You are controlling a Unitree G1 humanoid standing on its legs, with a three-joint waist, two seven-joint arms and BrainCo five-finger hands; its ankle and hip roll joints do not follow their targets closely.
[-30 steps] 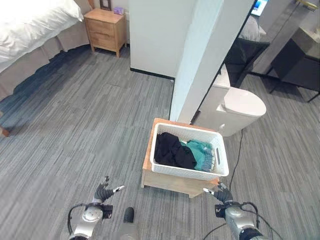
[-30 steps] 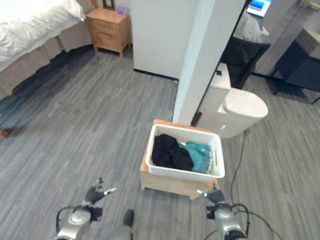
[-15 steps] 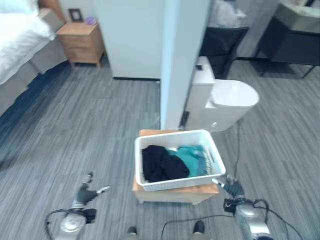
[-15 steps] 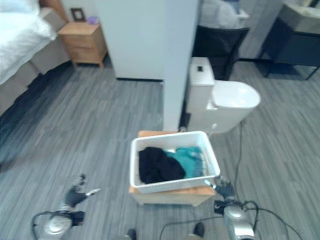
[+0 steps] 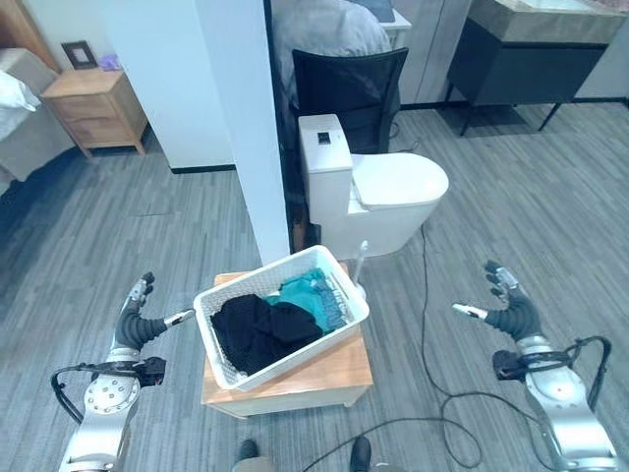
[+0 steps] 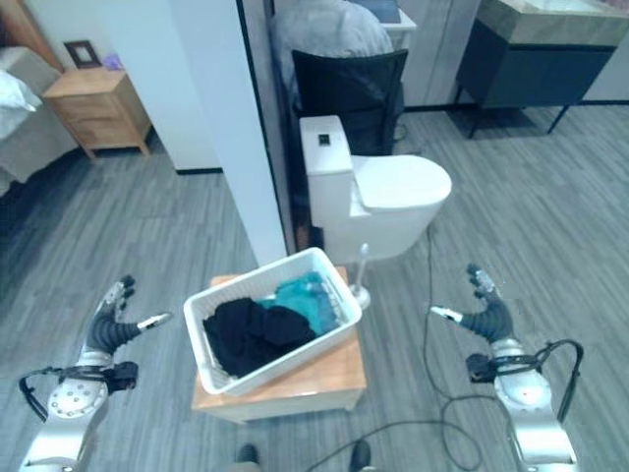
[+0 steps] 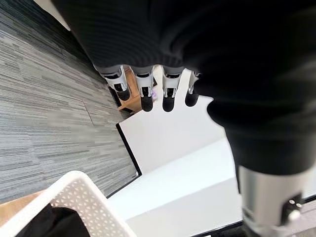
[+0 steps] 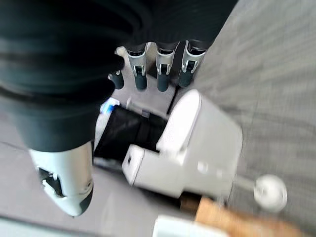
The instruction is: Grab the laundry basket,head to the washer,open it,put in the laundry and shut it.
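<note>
Laundry basket [image 5: 280,320] sits tilted on the low wooden table [image 5: 324,379], left hand [image 5: 135,324] and right hand [image 5: 509,313] wide with fingers spread, holding nothing — both should close in evenly on opposite rims.

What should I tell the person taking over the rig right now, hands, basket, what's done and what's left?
Left robot hand: open, empty, just off the basket's left end.
Right robot hand: open, empty, well off to the basket's right, over the floor.
Laundry basket: white, sitting askew on a low wooden stand in front of the toilet. Black clothes and a teal garment lie inside.
Done: nothing yet; basket not grabbed.
Left: grab the basket, carry it to the washer, open it, load the laundry, shut it.
</note>
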